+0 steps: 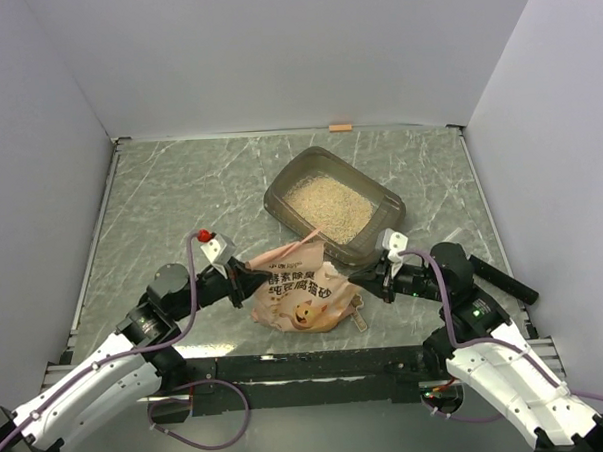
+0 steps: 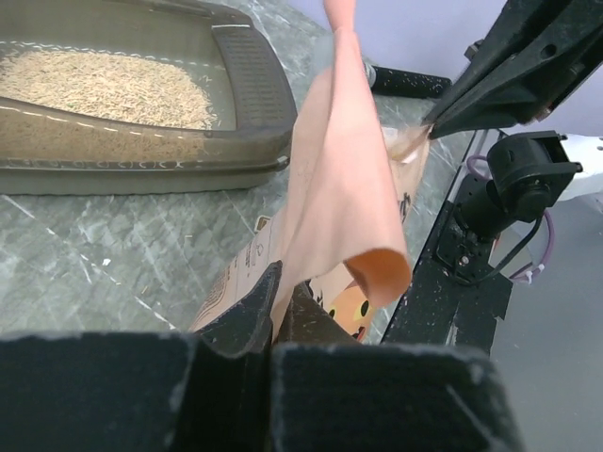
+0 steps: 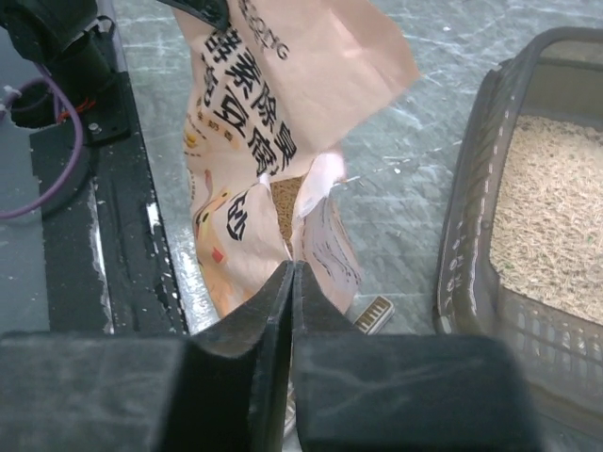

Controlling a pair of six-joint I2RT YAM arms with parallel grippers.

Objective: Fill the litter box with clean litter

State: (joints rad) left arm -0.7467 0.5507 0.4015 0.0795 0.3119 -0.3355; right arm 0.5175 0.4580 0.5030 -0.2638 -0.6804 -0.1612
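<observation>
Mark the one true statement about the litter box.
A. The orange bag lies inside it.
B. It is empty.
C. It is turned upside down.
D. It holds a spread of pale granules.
D: the litter box sits upright with pale beige litter spread across its floor, and the orange bag lies outside it on the table, beside its near rim.

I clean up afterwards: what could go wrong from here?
1. The left pincer and right pincer pinch only thin edges of the orange bag; it might tear or slip.
2. Its open mouth shows litter while lying outside the litter box, so granules may spill on the table.
</observation>
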